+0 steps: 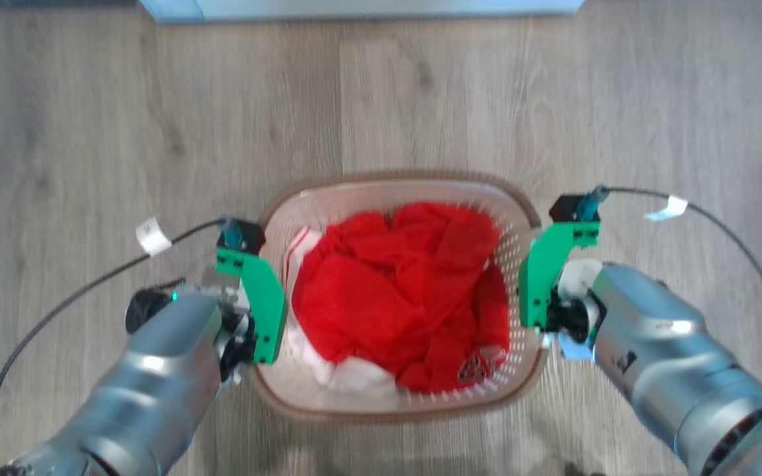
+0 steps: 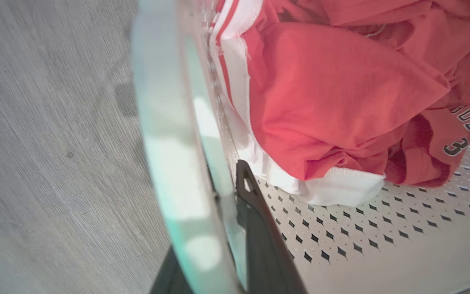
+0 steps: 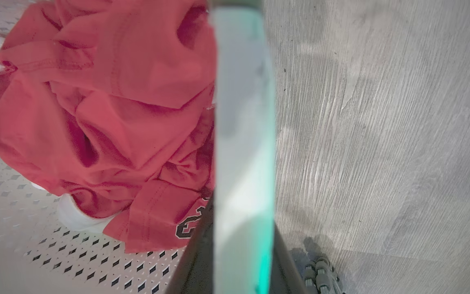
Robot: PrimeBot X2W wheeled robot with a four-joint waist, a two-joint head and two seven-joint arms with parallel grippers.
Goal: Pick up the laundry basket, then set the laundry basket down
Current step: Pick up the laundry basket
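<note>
My left pincer is clamped across the laundry basket at its left rim. One long dark finger lies inside against the perforated white wall, the other is outside, and the smooth pale lip is squeezed between them. My right pincer does the same on the opposite rim, its gap narrow and filled by the plastic lip. The basket is right between my two arms, a rounded rectangle with a brown woven-look rim and diamond-shaped holes dotting its walls. Inside, a crumpled red garment with white ribbed trim and dark lettering heaps toward the middle. Below is the grey wood-grain floor. Whether the base touches it, I cannot tell.
</note>
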